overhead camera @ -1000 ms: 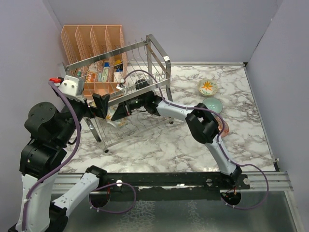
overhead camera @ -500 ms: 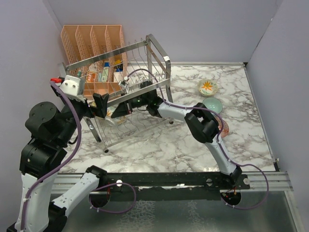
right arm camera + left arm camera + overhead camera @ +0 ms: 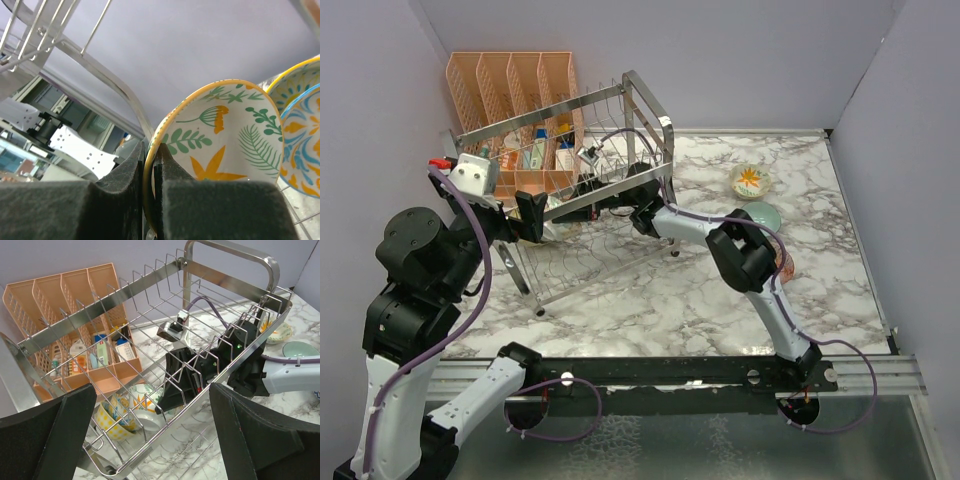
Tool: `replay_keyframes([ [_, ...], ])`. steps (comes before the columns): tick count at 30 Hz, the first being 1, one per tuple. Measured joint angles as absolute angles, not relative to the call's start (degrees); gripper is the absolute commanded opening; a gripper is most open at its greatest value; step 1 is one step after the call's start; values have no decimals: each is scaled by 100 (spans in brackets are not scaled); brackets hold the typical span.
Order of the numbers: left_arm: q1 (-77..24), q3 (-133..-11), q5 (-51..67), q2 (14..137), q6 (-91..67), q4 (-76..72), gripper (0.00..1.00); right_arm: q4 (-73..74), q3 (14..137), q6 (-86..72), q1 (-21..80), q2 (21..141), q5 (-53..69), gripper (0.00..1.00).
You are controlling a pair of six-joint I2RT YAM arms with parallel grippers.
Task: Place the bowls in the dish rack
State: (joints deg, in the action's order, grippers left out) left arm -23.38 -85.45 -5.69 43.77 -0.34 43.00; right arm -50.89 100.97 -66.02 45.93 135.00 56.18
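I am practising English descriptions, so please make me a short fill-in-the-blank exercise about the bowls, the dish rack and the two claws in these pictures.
1. Inside the dish rack, the right claw is shut on the rim of the leaf bowl, whose leaves are ____.
2. The left claw is ____ and holds nothing.
3. The flower bowl rests on the marble table; its painted flower is ____.
Missing words: green; open; orange.
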Motion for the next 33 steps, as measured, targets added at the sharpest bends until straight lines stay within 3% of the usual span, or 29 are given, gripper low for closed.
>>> replay_keyframes([
  [20, -2351, -8545, -572, 4383, -23, 4300, 99, -4998, 10665, -6742, 4523, 14210, 3514, 1],
  [33, -2451, -8545, -674, 4383, 16, 4303, 99, -4866, 10864, -7365, 4451, 14761, 3304, 1],
])
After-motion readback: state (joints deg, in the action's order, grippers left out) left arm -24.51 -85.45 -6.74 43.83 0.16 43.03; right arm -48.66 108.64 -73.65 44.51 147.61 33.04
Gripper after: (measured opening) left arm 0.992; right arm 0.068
